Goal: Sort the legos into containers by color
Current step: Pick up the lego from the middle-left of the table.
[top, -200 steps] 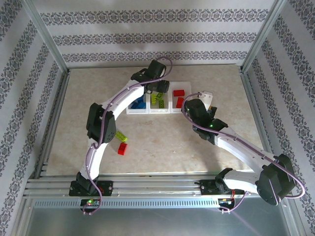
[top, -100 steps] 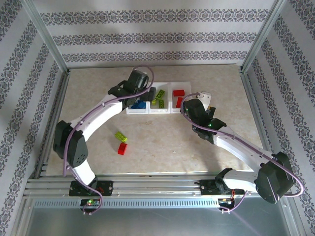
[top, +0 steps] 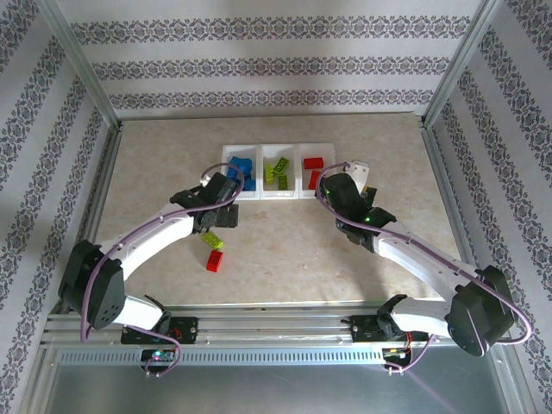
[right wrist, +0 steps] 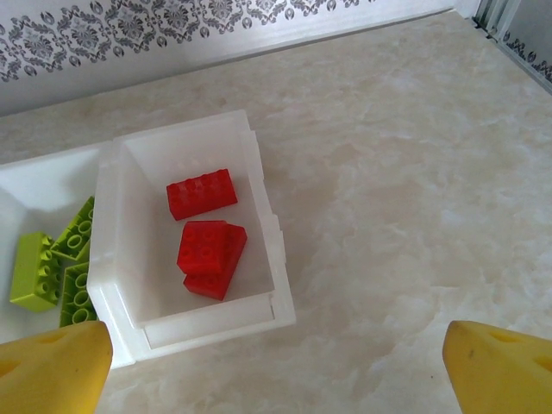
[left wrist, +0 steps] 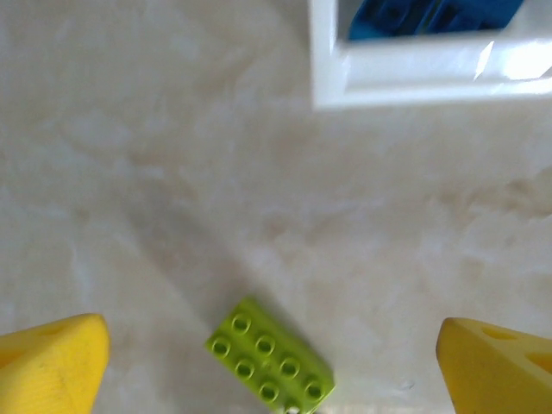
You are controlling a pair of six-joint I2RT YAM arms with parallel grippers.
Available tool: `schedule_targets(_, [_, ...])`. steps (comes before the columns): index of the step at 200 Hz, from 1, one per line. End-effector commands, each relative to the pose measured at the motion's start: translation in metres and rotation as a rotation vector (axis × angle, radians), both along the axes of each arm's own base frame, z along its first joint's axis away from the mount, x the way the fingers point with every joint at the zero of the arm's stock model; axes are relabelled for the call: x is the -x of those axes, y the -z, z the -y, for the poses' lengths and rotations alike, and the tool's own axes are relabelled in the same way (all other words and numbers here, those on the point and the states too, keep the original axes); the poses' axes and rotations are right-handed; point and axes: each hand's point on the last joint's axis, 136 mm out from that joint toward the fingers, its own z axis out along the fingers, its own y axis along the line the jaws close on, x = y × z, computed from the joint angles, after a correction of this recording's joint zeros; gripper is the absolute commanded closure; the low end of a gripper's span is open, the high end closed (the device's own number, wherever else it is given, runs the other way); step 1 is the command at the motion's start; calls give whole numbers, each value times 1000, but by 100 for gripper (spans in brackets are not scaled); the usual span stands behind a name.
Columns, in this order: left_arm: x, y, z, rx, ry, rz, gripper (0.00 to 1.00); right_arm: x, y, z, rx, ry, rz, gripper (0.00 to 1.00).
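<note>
Three white containers stand in a row at the back: the left one [top: 229, 183] holds blue legos [top: 242, 166], the middle one [top: 263, 177] lime green legos [top: 278, 170], and the right one [top: 301, 177] red legos [top: 312, 168]. A loose lime green lego [top: 212, 240] and a loose red lego [top: 214, 260] lie on the table. My left gripper [top: 221, 222] hangs open well above the green lego [left wrist: 269, 362], which lies on the table below its yellow fingers [left wrist: 52, 366]. My right gripper [top: 328, 185] is open and empty, hovering at the near right of the red bin [right wrist: 272, 250] with its red bricks [right wrist: 207, 250].
The blue bin's near corner [left wrist: 414, 73] lies just beyond the left gripper. Metal frame posts and patterned walls close in the beige table [top: 285, 250] on three sides. A white part [top: 359, 169] of the right wrist sticks out behind the right gripper.
The left arm has drawn back from over the middle bin toward the near left and now hovers over the loose green lego, its jaws wider. The right arm has stayed still.
</note>
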Motion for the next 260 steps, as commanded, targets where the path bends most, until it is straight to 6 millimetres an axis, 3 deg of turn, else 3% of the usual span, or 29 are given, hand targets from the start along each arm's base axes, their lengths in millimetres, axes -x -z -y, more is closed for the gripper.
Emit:
schedule_targets(1, [23,14,-9,26,-80,-60,6,-5,-2,-4,-29,5,9,2])
schedule_targets(49, [34,47,-5,53,-110,-156,9,-5,-3,-5,-24,1,9,2])
schedule_targets(181, [35,88,9,133,-129,-249,12,-6,3,-5,-20,7,-3,2])
schedule_targets(196, [31,90,13,150,-114,-241,13,-6,4,-5,-19,6,-7,2])
schedule_targets(219, [23,91,20,157,-80,-224,27,-7,5,-6,-20,6,-10,2])
schedule_targets(260, [4,82,17,95,-60,-181,27,-7,5,-7,-22,0,-11,2])
